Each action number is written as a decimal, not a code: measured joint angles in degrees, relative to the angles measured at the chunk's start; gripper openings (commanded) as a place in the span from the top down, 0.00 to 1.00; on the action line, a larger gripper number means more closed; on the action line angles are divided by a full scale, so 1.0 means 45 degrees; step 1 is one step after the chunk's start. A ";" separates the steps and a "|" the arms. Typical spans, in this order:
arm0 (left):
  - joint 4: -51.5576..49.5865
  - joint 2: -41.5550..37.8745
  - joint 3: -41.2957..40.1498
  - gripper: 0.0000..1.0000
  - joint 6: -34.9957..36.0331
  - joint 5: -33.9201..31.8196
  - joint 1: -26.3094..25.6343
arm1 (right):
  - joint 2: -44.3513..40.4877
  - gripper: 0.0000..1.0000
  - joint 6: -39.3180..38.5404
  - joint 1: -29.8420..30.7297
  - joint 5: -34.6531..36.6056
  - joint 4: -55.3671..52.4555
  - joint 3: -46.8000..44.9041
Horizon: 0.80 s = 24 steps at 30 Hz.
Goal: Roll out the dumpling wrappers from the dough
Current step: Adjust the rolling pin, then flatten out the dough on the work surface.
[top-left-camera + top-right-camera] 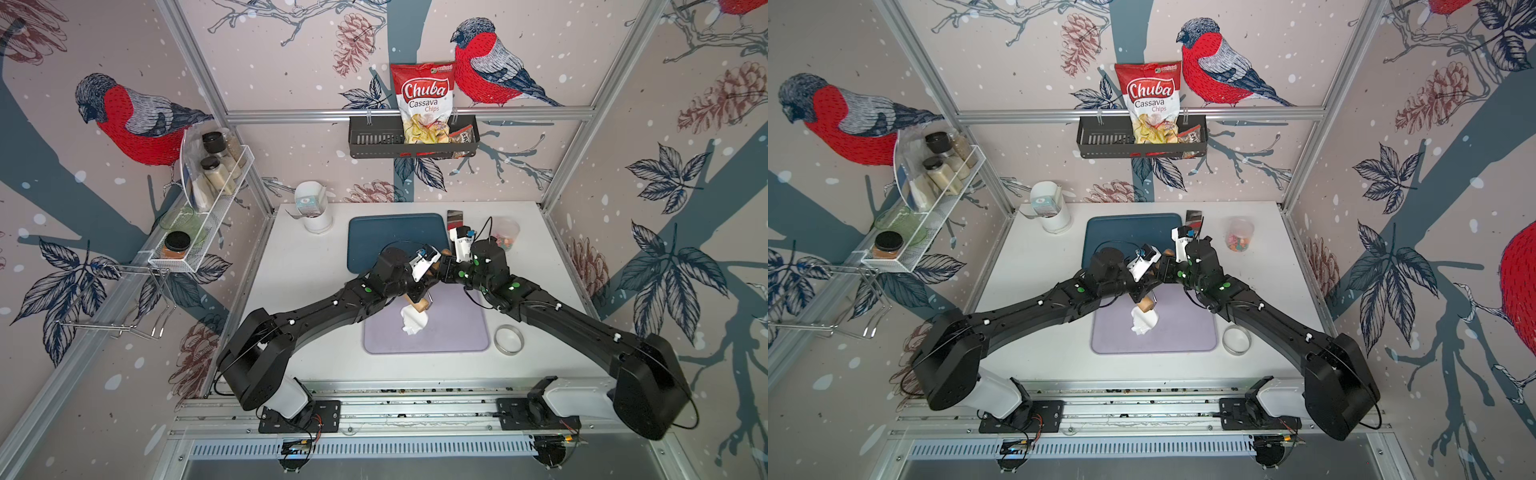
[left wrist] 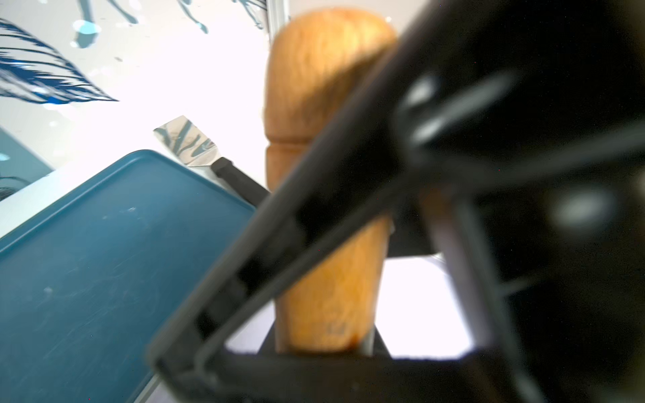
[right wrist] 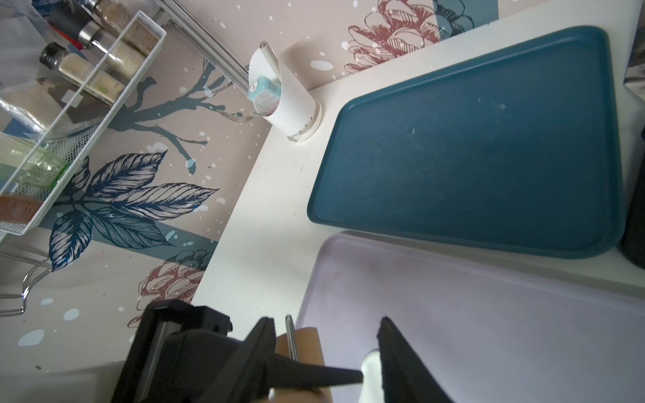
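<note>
Two trays lie on the white table (image 1: 299, 291): one blue tray (image 1: 374, 237) at the back and one lilac tray (image 1: 457, 328) in front, their facing edges near each other with a strip of table between. One lump of dough (image 1: 413, 322) sits on the lilac tray, left of its middle, just at the drum of the one wooden roller (image 1: 422, 306). The left gripper (image 1: 417, 294) has its fingers closed round the roller's handle. The right gripper (image 3: 326, 319) has its fingers spread, pinching nothing, with the drum beside one of them. One metal ring (image 1: 497, 340) lies just beside the lilac tray's right edge. One scraper (image 1: 454, 218) and one clear cup (image 1: 508, 237) are to the right of the blue tray, and one white holder (image 1: 318, 216) stands to its left. The lilac tray's right half shows bare surface.
</note>
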 measured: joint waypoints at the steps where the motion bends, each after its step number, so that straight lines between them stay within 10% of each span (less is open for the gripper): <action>1: -0.0053 0.0024 0.0000 1.00 0.0015 0.0155 0.0000 | -0.0015 0.73 -0.0078 -0.0019 -0.0102 -0.0049 -0.0024; 4: -0.0053 0.0117 0.0005 0.99 0.0068 0.0374 0.0000 | -0.0058 0.96 -0.0165 -0.0068 -0.0442 -0.0102 -0.0029; 6: -0.0058 0.0146 0.0005 0.68 0.0102 0.0447 0.0000 | -0.0175 1.00 -0.0175 -0.0097 -0.0491 -0.0092 -0.0155; 9: -0.0078 0.0073 0.0010 0.51 0.0185 0.0525 0.0000 | -0.0471 1.00 -0.0136 -0.0262 -0.0461 -0.0005 -0.0491; 18: 0.0044 -0.2861 -0.2565 0.46 -0.2914 -0.1841 0.0005 | -0.1525 1.00 0.0763 -0.1370 0.2171 -0.0024 -0.1608; 24: -0.3303 -0.4478 -0.4041 0.47 -0.6698 -0.5474 0.0136 | -0.2467 1.00 0.1962 0.1059 0.5221 -0.0073 -0.2506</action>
